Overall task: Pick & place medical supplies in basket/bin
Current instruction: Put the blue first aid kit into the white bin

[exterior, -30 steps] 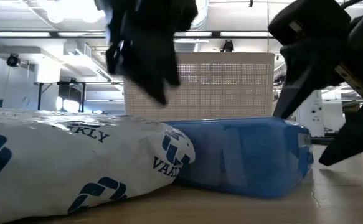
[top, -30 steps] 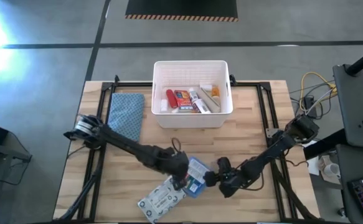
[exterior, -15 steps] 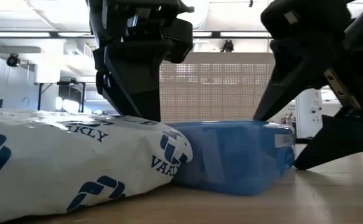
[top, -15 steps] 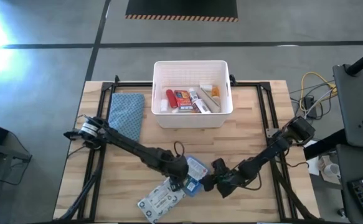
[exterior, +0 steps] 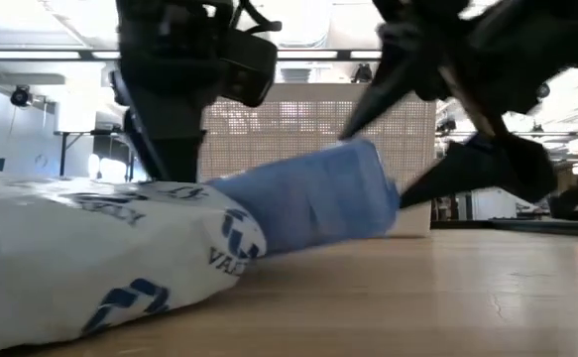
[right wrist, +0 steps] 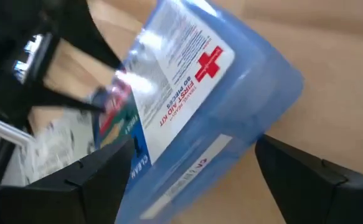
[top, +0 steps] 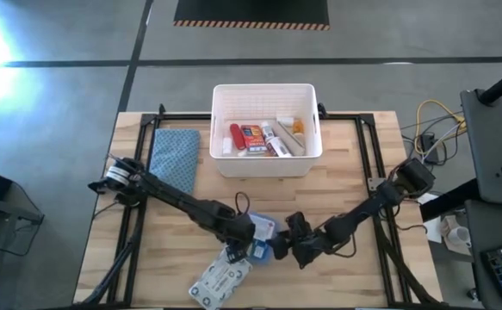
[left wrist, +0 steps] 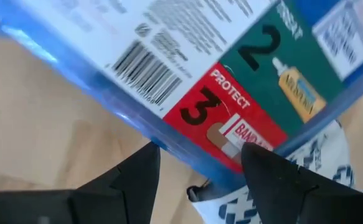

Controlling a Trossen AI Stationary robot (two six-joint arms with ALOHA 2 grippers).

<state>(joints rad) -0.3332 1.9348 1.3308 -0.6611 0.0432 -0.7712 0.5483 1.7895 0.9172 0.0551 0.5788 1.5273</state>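
A blue first-aid box (top: 263, 231) lies tilted on the table's near middle. Its left end is down beside a white patterned flat pack (top: 220, 280), and its right end (exterior: 363, 183) is raised. My right gripper (top: 278, 247) is closed on that raised end. My left gripper (top: 240, 250) points down, open, at the box's left end, with the box's edge (left wrist: 197, 158) between its fingers. The white basket (top: 266, 165) stands at the far middle with several supplies (top: 263, 138) inside. My right gripper has the box's right end (right wrist: 231, 118) between its two wide-spread fingers, coming in slanting down from the table's right. That end is off the table and the box's left end stays low by the flat pack. I cannot tell whether my left gripper touches the box.
A blue-grey folded cloth (top: 175, 155) lies at the far left. A black frame (top: 367, 155) runs around the tabletop. Bare wood lies between the basket and the box, and at the near right. In the low view the basket's slotted wall (exterior: 318, 129) stands behind the box.
My right gripper has moved toward the table's left and rolled. The blue box has slid left with it, and its right end has tipped up from lying flat. My left gripper has come down onto the box's left end.
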